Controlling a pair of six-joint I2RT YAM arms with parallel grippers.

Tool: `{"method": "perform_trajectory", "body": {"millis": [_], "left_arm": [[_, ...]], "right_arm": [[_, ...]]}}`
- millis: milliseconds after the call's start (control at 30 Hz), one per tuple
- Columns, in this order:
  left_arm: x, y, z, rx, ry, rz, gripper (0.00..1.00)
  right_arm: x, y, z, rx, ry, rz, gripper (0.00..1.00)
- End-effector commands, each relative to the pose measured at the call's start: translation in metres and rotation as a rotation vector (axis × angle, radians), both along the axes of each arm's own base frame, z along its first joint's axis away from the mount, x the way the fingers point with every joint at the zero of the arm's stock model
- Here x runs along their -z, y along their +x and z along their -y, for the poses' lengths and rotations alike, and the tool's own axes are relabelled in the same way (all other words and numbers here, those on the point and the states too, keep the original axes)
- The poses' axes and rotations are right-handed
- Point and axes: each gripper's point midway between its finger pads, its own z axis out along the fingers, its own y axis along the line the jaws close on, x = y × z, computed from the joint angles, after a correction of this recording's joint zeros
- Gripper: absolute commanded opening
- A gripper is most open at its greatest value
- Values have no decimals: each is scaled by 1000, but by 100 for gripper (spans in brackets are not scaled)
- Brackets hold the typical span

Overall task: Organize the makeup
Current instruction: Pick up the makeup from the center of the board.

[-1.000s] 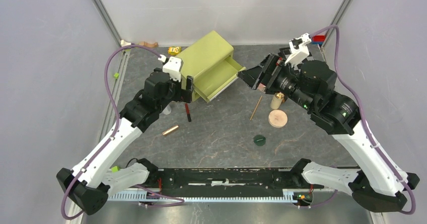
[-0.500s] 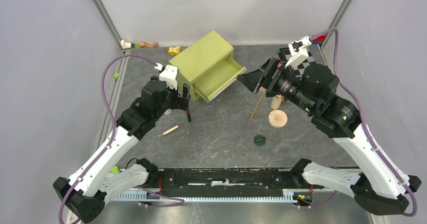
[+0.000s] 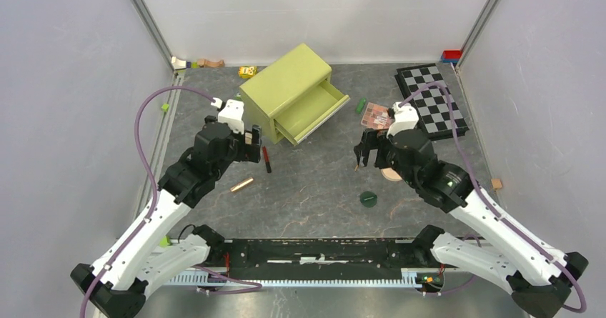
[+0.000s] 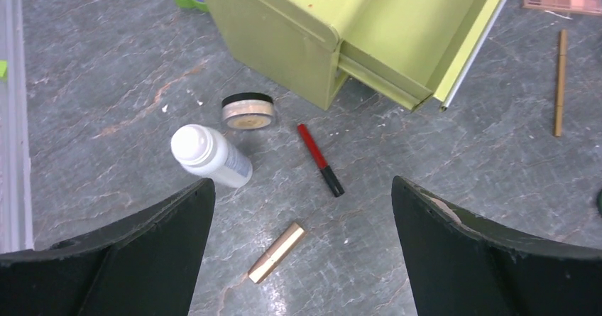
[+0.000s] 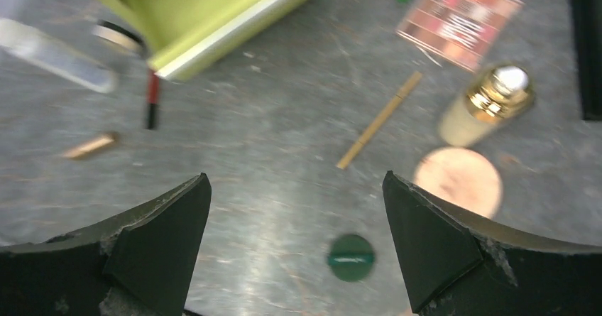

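Grey table (image 3: 307, 189): both arms backed off the green drawer (image 3: 314, 111). The left gripper (image 4: 302, 182) and right gripper (image 5: 294, 176) gape empty, and the palette (image 3: 374, 115) lies right of it, unstored.

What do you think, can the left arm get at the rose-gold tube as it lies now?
Probably yes: the left pincer is open above the rose-gold tube, which lies flat on bare table, clear of the white bottle and red-black pencil.
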Motion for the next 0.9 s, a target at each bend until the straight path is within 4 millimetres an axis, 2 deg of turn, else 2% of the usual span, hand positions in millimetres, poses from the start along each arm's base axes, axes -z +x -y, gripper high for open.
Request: {"method": "perform_trajectory", "body": {"millis": [0, 100, 200, 300, 367, 500, 667, 800, 867], "left_arm": [[-3, -4, -12, -58, -9, 22, 100], [-1, -4, -10, -50, -15, 13, 100], [3, -4, -7, -40, -14, -5, 100], [4, -4, -8, -43, -12, -6, 100], [3, -4, -10, -52, -9, -3, 100], [1, -4, -15, -73, 0, 6, 100], [-2, -4, -26, -129, 15, 23, 100], [-12, -5, -47, -234, 28, 67, 100], [-17, -8, -56, -272, 27, 92, 100]], "right_arm": [[18, 10, 42, 175, -149, 42, 98], [33, 10, 48, 197, -174, 38, 98], [52, 11, 46, 178, -214, 14, 97], [72, 13, 35, 126, -262, -36, 97], [78, 16, 21, 70, -262, -57, 98], [71, 26, -18, -68, -203, -34, 99], [48, 52, -63, -192, -192, 19, 89], [31, 76, -101, -281, -191, 48, 77], [29, 90, -116, -297, -197, 62, 71]]}}
